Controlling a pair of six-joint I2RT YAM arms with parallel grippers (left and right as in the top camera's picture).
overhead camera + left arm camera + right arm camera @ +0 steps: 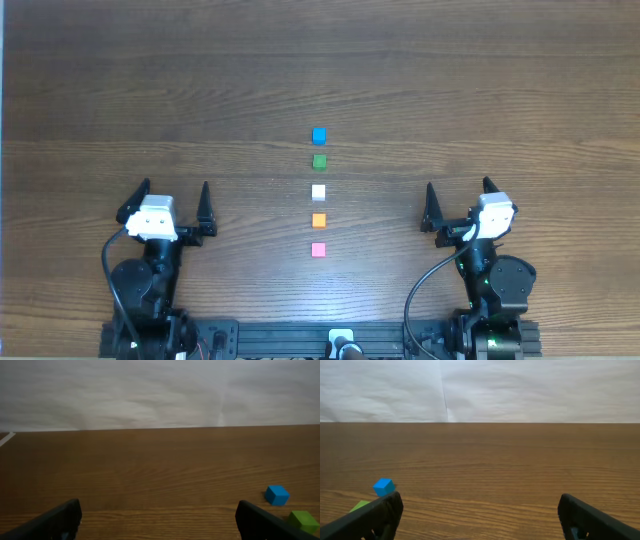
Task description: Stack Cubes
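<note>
1. Wooden table [500,80]: blue cube [319,135], green cube [319,162], white cube [318,192], orange cube [319,220], pink cube [318,249] in one line between the arms.
2. Fingers of left gripper [172,190] and right gripper [458,188] gape wide, empty.
3. Probably light, rigid; pinch opposite flat faces.

Overhead camera, two low forward-facing wrist cameras; probably common blue cube [319,135].

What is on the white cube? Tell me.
Nothing. The white cube shows a bare top, apart from the green cube and orange cube. Its face on the table is hidden.
</note>
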